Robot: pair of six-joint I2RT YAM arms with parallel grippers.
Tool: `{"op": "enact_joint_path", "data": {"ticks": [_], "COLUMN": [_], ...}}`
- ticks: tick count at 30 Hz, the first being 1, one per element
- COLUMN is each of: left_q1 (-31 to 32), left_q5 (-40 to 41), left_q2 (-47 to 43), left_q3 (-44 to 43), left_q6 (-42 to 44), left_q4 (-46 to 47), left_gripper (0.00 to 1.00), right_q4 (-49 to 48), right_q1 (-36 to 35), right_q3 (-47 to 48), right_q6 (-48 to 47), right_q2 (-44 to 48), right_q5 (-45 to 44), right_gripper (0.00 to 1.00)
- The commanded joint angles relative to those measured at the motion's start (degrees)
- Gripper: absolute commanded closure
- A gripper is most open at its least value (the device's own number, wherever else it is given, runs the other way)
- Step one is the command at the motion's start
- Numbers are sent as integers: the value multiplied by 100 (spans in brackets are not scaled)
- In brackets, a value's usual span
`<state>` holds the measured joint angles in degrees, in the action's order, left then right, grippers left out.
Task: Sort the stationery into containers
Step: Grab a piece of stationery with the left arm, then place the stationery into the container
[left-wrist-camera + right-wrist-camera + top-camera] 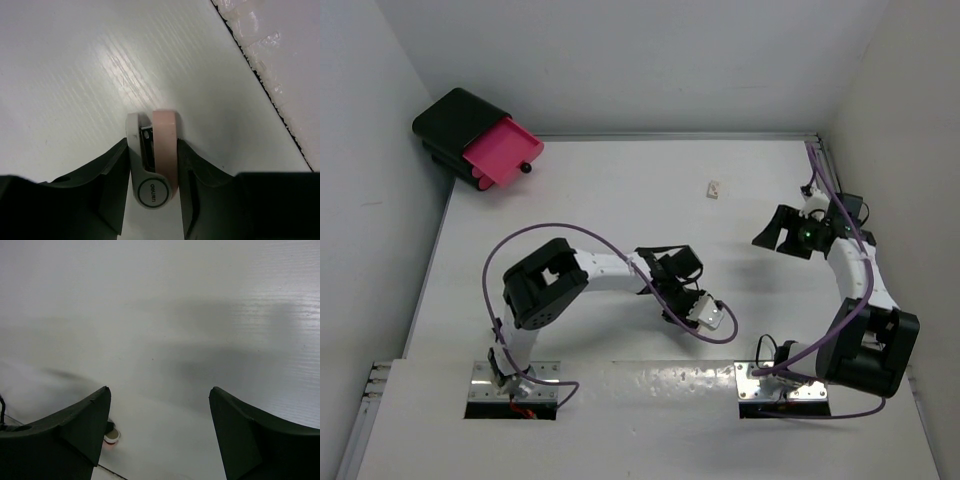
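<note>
Cabinet [453, 118] far-left, pink drawer [500, 152] open; white block [713, 187] lies apart mid-table.

The bench [75, 75] is a white, smooth board with fine streaks and a soft shine under the light. The small block [164, 145] is of smooth plastic: one part is pale pink and matt, the other part is white-grey with a little gloss. The fingers [107, 190] of the left hand [153, 150] are black matt plastic, and those of the right hand [160, 390] look the same. The cabinet [455, 120] is glossy black, and its drawer [500, 150] is smooth pink plastic. The base plates [515, 378] are shiny metal.
</note>
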<state>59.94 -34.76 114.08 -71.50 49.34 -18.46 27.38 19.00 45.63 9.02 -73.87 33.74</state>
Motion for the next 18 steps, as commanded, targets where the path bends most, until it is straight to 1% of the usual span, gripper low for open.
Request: {"op": "enact_joint_path", "data": {"ticks": [1,2,4,5,8,9,10,11,12,13,14,15,16,17,18], "left_q1": [-342,-465,-956,-1393,-2142,-2693,-2985,-3537,-3794,-4302,-4559,-4779,-5008,-5332,-5466], "left_q5": [154,171,259,286,435,644,742,821,987,1041,1094,1182,1278,1392,1707], "left_q2": [-105,-236,-430,-622,-791,-756,-704,-477,-335,40,261,455,788,887,905], "left_q3": [207,172,-29,-309,-1038,-1728,-2153,-2610,-3580,-4094,-4630,-5610,-6011,-6303,-6506], "left_q6": [-267,-319,-433,-513,-653,-689,-785,-829,-925,-1092,-1163,-1251,-1330,-1374,-1462], "left_q4": [-262,-385,-823,-1017,-1940,-2186,-2728,-2994,-3241,-3704,-3952,-4346,-4490,-4535,-4405], "left_gripper": [72,73,75,75,75,75,75,76,76,77,77,77,77,78,77], "right_q4": [-355,-399,-557,-610,-821,-865,-953,-1006,-1058,-1120,-1138,-1147,-1138,-1147,-1164], "right_q1": [-2,-19,-90,-125,-283,-370,-415,-511,-564,-608,-713,-766,-819,-906,-951], "right_q3": [69,95,200,245,420,473,578,622,666,754,807,929,974,1027,1114], "right_q6": [12,56,144,197,346,390,416,478,513,566,584,592,593,601,601], "right_q2": [13,-22,-171,-276,-470,-601,-655,-725,-848,-910,-971,-1094,-1156,-1200,-1305], "right_q5": [159,168,168,160,168,168,151,133,125,107,98,89,89,72,63], "right_gripper": [22,22,22,22,22,23,23,23,23,23,23,23,23,23,23]}}
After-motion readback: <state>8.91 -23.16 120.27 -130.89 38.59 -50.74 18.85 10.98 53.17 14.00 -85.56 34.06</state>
